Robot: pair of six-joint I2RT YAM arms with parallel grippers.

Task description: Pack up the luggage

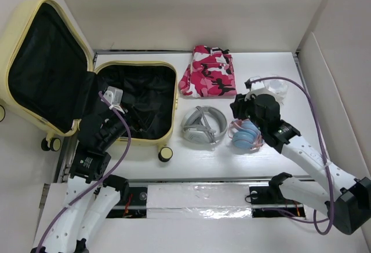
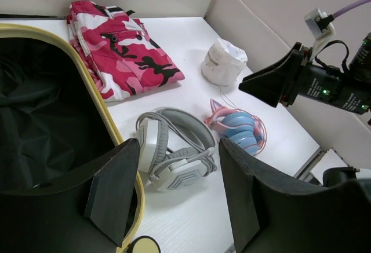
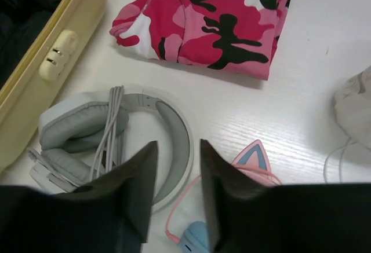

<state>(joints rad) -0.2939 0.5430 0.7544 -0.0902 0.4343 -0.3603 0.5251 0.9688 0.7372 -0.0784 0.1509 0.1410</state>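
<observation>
On table (image 1: pixel 272 73) left side, luggage (image 1: pixel 174 108) lies open in 2 halves: pale yellow hard shell, rounded corners, crumpled black fabric lining, small yellow-black wheels at near edge. Left gripper (image 2: pixel 177 175) over its interior, fingers spread, empty. Right gripper (image 3: pixel 177 149) above table just right of grey padded headphones (image 3: pixel 110 131), fingers narrowly apart, gripping nothing. Folded pink camo garment (image 1: pixel 208 72) just beside luggage. White crumpled item (image 2: pixel 223 62), possibly cloth.

We find the luggage (image 1: pixel 174 105) open at the table's (image 1: pixel 197 160) left edge, folded garment (image 1: pixel 208 72) by the far edge right of it, large headset (image 1: pixel 203 125) nearer us, cat-ear headset (image 1: pixel 246 135) to its right, crumpled cloth (image 2: pixel 223 62) behind that
</observation>
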